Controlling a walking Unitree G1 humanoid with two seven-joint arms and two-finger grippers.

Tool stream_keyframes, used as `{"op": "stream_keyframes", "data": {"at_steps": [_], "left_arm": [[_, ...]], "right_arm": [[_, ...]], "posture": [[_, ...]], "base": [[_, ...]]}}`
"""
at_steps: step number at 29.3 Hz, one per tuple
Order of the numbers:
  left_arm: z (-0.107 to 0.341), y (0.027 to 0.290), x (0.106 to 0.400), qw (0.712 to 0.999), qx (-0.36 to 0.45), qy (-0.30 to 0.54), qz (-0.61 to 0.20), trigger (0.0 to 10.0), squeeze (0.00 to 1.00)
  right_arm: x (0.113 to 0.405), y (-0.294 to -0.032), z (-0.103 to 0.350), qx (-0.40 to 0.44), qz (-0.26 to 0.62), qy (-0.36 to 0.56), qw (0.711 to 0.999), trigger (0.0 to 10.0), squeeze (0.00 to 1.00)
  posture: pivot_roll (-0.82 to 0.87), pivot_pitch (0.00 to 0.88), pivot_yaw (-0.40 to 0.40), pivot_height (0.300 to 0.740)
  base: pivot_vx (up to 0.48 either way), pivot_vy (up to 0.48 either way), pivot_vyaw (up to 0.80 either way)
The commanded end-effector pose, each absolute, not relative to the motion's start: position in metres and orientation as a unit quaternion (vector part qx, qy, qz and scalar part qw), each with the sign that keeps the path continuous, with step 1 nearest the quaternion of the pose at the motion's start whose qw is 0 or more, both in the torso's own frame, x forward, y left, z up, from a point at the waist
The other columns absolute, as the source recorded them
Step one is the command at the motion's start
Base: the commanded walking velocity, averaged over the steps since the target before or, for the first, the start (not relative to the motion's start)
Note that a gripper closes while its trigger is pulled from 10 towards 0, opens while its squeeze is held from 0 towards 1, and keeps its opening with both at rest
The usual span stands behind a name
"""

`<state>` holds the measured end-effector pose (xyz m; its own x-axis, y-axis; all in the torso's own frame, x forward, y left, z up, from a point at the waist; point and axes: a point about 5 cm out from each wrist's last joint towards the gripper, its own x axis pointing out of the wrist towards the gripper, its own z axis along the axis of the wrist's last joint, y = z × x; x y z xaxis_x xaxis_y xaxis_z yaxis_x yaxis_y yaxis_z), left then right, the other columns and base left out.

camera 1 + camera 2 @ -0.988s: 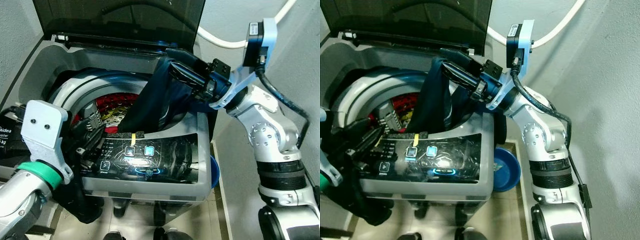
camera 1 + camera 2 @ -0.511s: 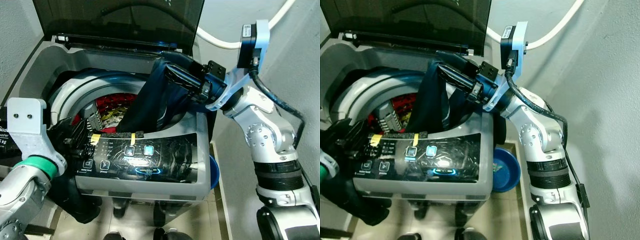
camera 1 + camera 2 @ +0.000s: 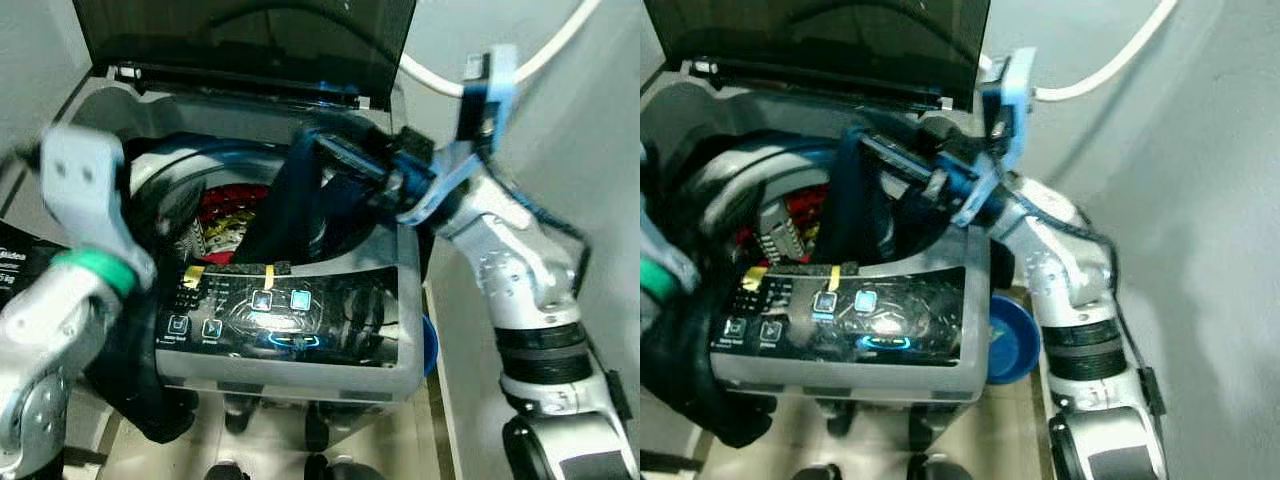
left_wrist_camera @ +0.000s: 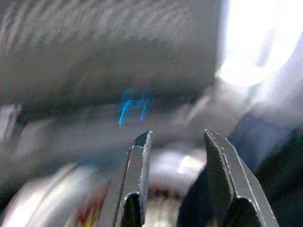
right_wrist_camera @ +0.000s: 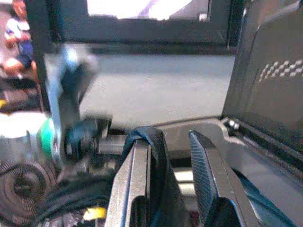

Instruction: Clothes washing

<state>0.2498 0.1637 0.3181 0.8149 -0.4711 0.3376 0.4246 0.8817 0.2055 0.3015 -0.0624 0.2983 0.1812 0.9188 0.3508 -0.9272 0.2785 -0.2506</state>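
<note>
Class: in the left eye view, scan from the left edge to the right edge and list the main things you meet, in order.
Left arm's grey wrist bracket → red clothes in the drum → dark blue garment draped over the washer's rim → right tool → right silver arm.

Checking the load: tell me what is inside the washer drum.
In the drum, red and yellow laundry shows. A dark blue garment, held up by the right gripper, hangs into it and covers the rest.
</note>
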Motion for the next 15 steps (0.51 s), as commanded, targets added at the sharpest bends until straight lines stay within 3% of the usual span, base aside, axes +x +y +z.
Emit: {"op": "stream_keyframes", "data": {"at_steps": [1, 4, 9, 15], "left_arm": [[0.331, 0.160, 0.241, 0.936, 0.087, -0.226, -0.257, 10.0, 0.00], [0.336, 0.164, 0.239, 0.935, 0.104, -0.235, -0.244, 10.0, 0.00], [0.367, 0.191, 0.233, 0.923, 0.201, -0.315, -0.088, 10.0, 0.00], [0.386, 0.177, 0.231, 0.892, 0.246, -0.373, -0.068, 10.0, 0.00]], "right_arm": [[0.295, -0.053, 0.296, -0.017, 0.616, -0.223, 0.756, 10.0, 0.00], [0.294, -0.053, 0.295, -0.019, 0.618, -0.221, 0.754, 10.0, 0.00], [0.296, -0.062, 0.286, -0.031, 0.626, -0.197, 0.754, 10.0, 0.00], [0.288, -0.047, 0.267, -0.056, 0.661, -0.168, 0.730, 10.0, 0.00]], "posture": [[0.14, 0.104, -0.024, 0.740], [0.14, 0.104, -0.024, 0.740], [0.17, 0.110, -0.031, 0.740], [0.17, 0.102, -0.032, 0.740]], "base": [[0.000, 0.000, 0.00], [0.000, 0.000, 0.00], [0.000, 0.000, 0.00], [0.000, 0.000, 0.00]]}}
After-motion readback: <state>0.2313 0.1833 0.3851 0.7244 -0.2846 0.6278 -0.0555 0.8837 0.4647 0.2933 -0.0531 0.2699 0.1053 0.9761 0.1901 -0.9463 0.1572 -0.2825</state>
